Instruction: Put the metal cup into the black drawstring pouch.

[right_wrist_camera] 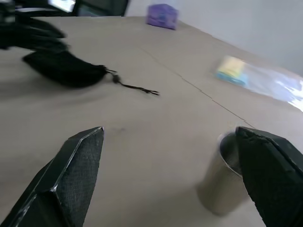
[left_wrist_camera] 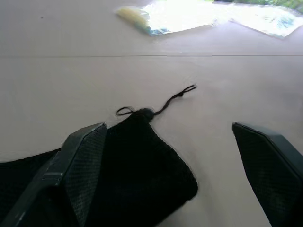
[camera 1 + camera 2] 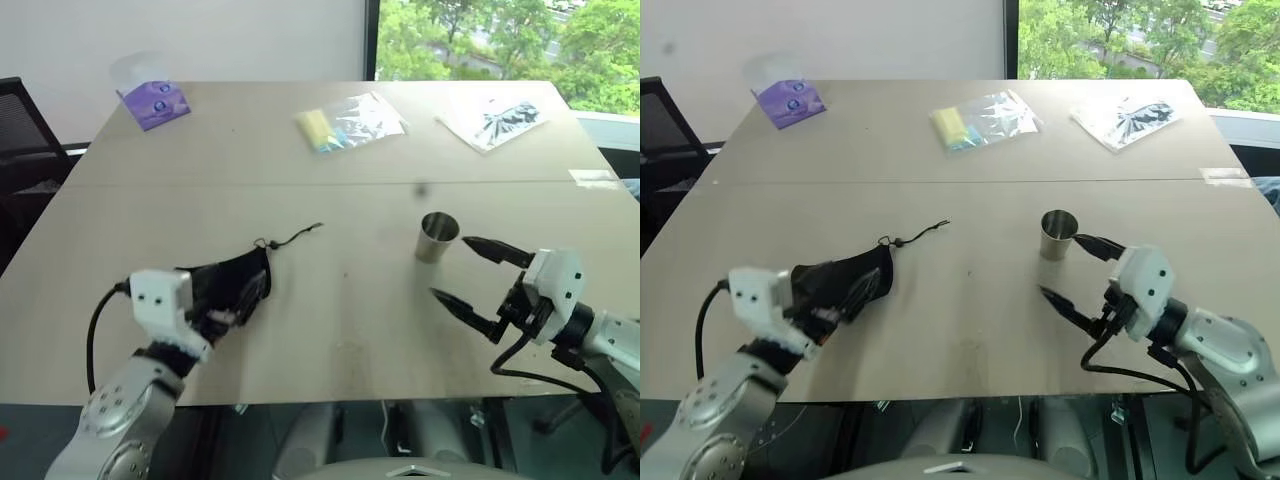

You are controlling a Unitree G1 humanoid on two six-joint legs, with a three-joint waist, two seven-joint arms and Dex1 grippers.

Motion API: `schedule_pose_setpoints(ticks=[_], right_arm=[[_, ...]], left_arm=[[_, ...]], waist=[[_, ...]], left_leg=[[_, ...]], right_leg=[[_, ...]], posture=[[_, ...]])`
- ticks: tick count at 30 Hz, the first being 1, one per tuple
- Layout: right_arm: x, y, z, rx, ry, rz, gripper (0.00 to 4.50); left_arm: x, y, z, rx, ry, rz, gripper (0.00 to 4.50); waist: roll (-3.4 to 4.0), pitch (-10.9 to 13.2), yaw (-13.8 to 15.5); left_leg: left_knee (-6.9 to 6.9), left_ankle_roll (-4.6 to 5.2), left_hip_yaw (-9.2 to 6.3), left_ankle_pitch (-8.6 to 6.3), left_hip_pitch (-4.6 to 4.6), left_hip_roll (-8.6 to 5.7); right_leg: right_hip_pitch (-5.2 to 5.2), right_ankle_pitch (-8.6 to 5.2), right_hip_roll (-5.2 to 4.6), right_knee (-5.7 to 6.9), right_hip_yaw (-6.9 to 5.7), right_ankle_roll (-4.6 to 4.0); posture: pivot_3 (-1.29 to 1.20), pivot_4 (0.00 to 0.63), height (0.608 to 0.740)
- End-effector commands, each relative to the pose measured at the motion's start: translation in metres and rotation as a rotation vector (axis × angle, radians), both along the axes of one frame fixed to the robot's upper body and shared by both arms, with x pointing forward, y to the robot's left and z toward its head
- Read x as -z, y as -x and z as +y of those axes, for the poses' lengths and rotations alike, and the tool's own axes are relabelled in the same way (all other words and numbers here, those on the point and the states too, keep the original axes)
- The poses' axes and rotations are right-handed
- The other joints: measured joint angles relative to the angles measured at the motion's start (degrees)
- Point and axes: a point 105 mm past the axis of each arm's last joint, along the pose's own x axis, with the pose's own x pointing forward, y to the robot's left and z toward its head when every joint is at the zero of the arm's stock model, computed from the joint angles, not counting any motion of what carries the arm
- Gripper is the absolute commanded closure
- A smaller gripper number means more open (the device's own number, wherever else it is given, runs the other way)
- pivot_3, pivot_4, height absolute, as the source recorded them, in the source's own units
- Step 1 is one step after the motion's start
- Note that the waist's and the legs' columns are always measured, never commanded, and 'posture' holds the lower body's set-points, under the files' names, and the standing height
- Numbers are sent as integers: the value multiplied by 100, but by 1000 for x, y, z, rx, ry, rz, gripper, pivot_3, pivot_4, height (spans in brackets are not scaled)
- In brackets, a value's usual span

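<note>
You've got a shiny silver metal cup (image 3: 436, 237), black drawstring pouch (image 3: 238, 283), purple packet (image 3: 154, 103), yellow-and-clear bag (image 3: 346, 124), pale wood-grain table (image 3: 330, 190).

We see the metal cup (image 3: 436, 238) — shiny, cylindrical, slightly tapered — standing upright, mouth up, on the table's right half, well apart from the black drawstring pouch (image 3: 235, 283), which lies flat on the left half, its knotted cord trailing toward the cup.

We see soft daylight from the window (image 3: 500, 40) at the far right, glare whitening the clear plastic bags (image 2: 213, 14) in our left wrist view, faint shadows under the metal cup (image 3: 436, 238), our near gripper fingers (image 1: 71, 175) blurred, out of focus.
</note>
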Motion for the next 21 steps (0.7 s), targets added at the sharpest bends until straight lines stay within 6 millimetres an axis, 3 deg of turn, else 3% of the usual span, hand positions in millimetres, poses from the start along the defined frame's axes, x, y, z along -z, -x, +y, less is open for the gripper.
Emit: schedule_pose_setpoints(ticks=[1, 4, 9, 13, 17, 21], right_arm=[[-12, 7, 7, -90, -5, -22, 0], [-18, 0, 4, -88, -14, -44, 0], [-24, 2, 6, -140, -45, -48, 0], [-23, -1, 4, -147, -38, -58, 0], [-23, -5, 5, -144, -39, -69, 0], [-22, -6, 6, -150, -34, -73, 0]], left_arm=[[-1, -3, -2, -113, -51, 91, 103], [5, -10, -2, -173, -75, 235, 103], [-6, -29, -6, -173, -155, 278, 103], [18, -32, -12, -88, -235, 419, 103], [21, -41, -8, -104, -257, 463, 103], [19, -51, -17, -93, -237, 470, 103]], waist=[[0, -1, -2], [-13, 3, 14], [-33, 1, -33], [-33, 2, -19], [-33, 4, 6], [-34, 4, 16]], left_leg=[[0, 8, 0, -5, 1, 0], [7, -13, 0, 7, 1, -6], [5, -19, -4, 11, 6, -11], [1, -21, 1, 11, 4, -9], [2, -22, 0, 12, 3, -10], [3, -23, -3, 12, 0, -14]], right_leg=[[1, 0, 0, 1, 0, 0], [2, 1, -3, 5, -3, 1], [1, 1, -2, 20, -2, 2], [-9, 0, -2, 24, 9, 1], [-10, 1, -5, 24, 10, 1], [-11, 1, -12, 26, 4, 0]], posture=[[0, 150, 740], [0, 150, 740], [0, 150, 740], [0, 150, 740], [0, 150, 740], [0, 150, 740]])
